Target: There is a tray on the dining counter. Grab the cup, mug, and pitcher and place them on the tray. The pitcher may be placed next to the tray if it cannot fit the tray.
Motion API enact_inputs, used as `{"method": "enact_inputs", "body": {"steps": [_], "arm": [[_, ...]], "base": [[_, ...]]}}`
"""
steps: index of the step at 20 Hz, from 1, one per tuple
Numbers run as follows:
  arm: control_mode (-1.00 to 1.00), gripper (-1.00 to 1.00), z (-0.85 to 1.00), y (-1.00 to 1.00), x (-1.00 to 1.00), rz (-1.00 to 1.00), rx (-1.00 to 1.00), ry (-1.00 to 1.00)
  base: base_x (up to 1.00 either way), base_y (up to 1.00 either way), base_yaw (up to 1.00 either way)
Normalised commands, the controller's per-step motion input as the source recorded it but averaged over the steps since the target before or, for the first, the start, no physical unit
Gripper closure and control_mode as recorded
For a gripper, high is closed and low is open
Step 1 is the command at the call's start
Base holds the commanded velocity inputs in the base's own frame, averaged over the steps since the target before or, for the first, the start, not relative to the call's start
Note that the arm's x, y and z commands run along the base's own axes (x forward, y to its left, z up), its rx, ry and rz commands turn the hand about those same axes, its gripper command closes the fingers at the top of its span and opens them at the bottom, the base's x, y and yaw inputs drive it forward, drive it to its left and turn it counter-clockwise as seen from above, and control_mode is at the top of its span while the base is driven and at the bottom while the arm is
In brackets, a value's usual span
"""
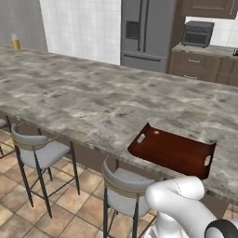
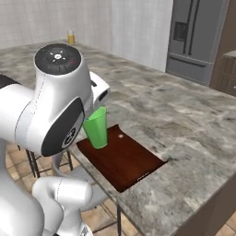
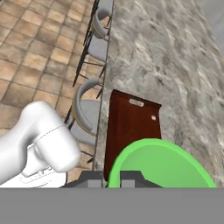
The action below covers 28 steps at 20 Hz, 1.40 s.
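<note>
Over the near edge of the dining counter (image 2: pixel 184 115), the bent white arm holds its gripper (image 3: pixel 113 178) clamped on the green cup's (image 2: pixel 97 127) rim, the cup hanging upright short of the tray (image 2: pixel 124 159).

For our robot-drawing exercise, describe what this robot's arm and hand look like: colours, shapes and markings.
The arm is glossy white, built of rounded, tube-like segments. Its joints carry round dark grey caps, one with small red and white marks at its centre. A curved white elbow link shows in the left base view. The hand ends in two small, dark grey, blocky fingertips.
</note>
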Motion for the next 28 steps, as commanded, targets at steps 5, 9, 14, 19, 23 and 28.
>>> {"method": "enact_inputs", "body": {"steps": [5, 9, 14, 19, 23, 28], "arm": [[1.00, 1.00, 0.00, 0.00, 0.00, 0.00, 0.00, 0.00], [-1.00, 1.00, -0.19, 0.00, 0.25, 0.13, 0.02, 0.00], [-1.00, 1.00, -0.70, 0.04, 0.98, 0.33, 0.14, 0.01], [-1.00, 1.00, -0.71, 0.00, 0.99, 0.15, 0.35, 0.06], [-1.00, 1.00, -0.60, 0.00, 0.80, 0.16, 0.30, 0.01], [-1.00, 1.00, -0.23, 0.00, 0.44, 0.11, 0.05, 0.00]], "base": [[1.00, 0.03, 0.45], [0.75, 0.00, 0.40], [0.00, 0.00, 0.00], [0.00, 0.00, 0.00], [0.00, 0.00, 0.00], [0.00, 0.00, 0.00]]}}
